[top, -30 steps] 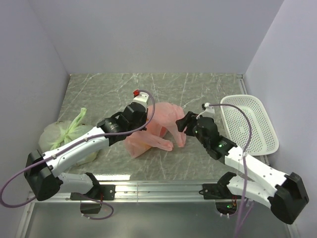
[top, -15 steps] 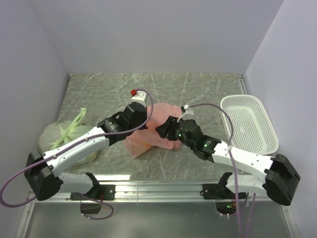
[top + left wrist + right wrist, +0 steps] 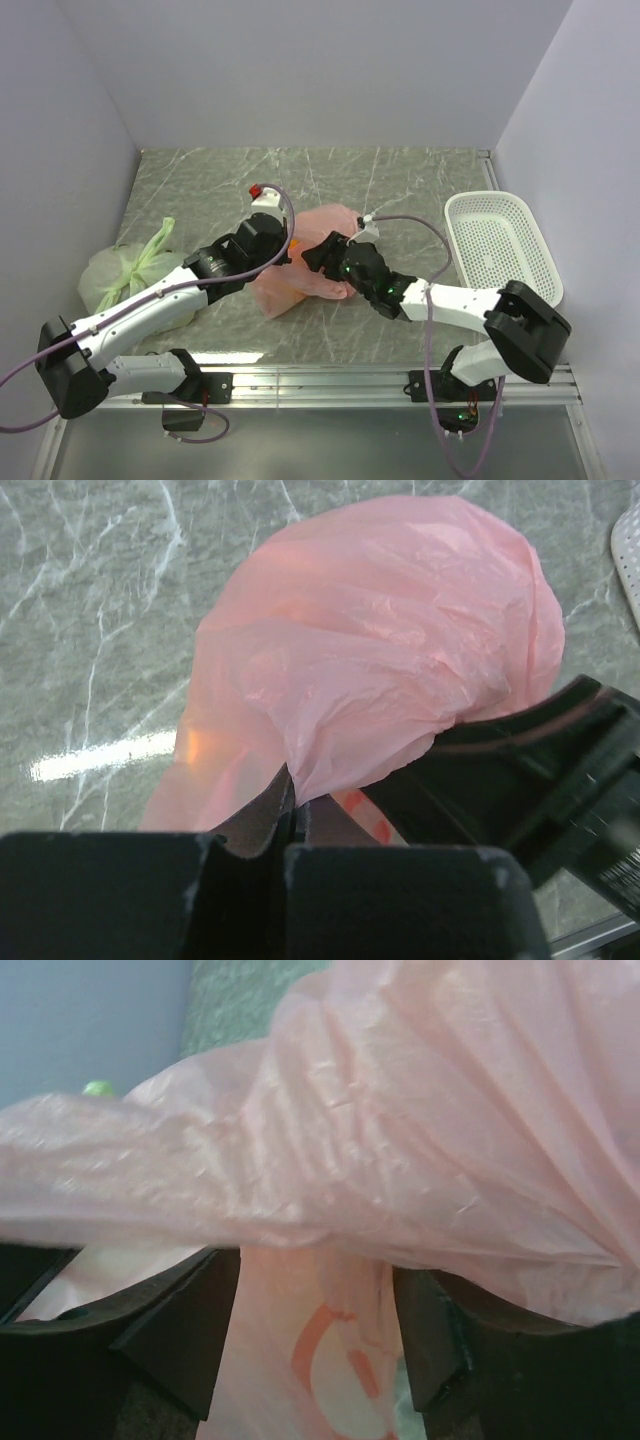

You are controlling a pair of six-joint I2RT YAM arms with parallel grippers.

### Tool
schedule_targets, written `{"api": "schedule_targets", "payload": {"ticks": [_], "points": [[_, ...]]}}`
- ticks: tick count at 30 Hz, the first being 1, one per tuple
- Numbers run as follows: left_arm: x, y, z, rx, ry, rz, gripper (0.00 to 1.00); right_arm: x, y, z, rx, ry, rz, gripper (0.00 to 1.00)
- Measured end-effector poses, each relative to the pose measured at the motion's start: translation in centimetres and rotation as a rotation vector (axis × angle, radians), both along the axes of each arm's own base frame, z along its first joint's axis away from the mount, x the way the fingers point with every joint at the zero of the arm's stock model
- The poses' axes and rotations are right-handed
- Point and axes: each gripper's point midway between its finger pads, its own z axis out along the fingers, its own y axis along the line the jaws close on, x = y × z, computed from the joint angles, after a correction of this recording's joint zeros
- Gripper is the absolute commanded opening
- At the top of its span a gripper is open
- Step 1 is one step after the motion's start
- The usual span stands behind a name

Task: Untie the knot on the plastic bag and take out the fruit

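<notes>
The pink plastic bag (image 3: 322,226) lies crumpled mid-table, and it takes up the middle of the left wrist view (image 3: 400,640) and fills the right wrist view (image 3: 400,1110). My left gripper (image 3: 287,260) (image 3: 290,792) is shut on a fold of its film at the bag's left side. My right gripper (image 3: 318,256) (image 3: 315,1345) is pushed in from the right, jaws open. Loose film with an orange print lies between its fingers (image 3: 180,1330), and more film drapes over them. I cannot pick out the knot among the folds. The fruit is hidden inside the bag.
A pale green tied bag (image 3: 130,268) sits at the left, beside my left arm. A white perforated basket (image 3: 503,245) stands at the right edge. Walls close in the table on three sides.
My right arm swung left and pushed its open gripper into the bag, covering the bag's front lobes. My left arm shifted slightly left, still pinching the film.
</notes>
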Motion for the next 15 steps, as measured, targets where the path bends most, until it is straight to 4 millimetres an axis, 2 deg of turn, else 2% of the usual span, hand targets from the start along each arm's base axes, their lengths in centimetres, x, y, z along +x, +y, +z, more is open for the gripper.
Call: {"api": "schedule_targets", "payload": {"ticks": [3,4,5,7,11,15], "points": [[-0.2,0.3,-0.3,0.003,0.003,0.004,0.01,0.9,-0.1,-1.8,-0.027,0.027,-0.04,0.49],[-0.2,0.3,-0.1,0.001,0.0,0.006,0.01,1.0,-0.2,-2.5,-0.037,0.038,-0.049,0.27],[-0.2,0.4,0.0,0.0,-0.005,0.009,0.01,1.1,-0.4,-3.1,-0.052,0.047,-0.056,0.14],[0.0,0.9,0.4,0.002,-0.02,0.029,0.0,1.4,-1.0,-3.6,-0.055,0.059,-0.077,0.0],[0.8,2.7,0.8,0.005,-0.037,0.093,0.01,1.3,-3.7,-2.9,-0.065,0.05,-0.117,0.0],[2.5,6.3,-0.5,0.006,-0.01,0.221,0.0,0.8,-8.0,-1.5,-0.076,0.022,-0.174,0.0]]}}
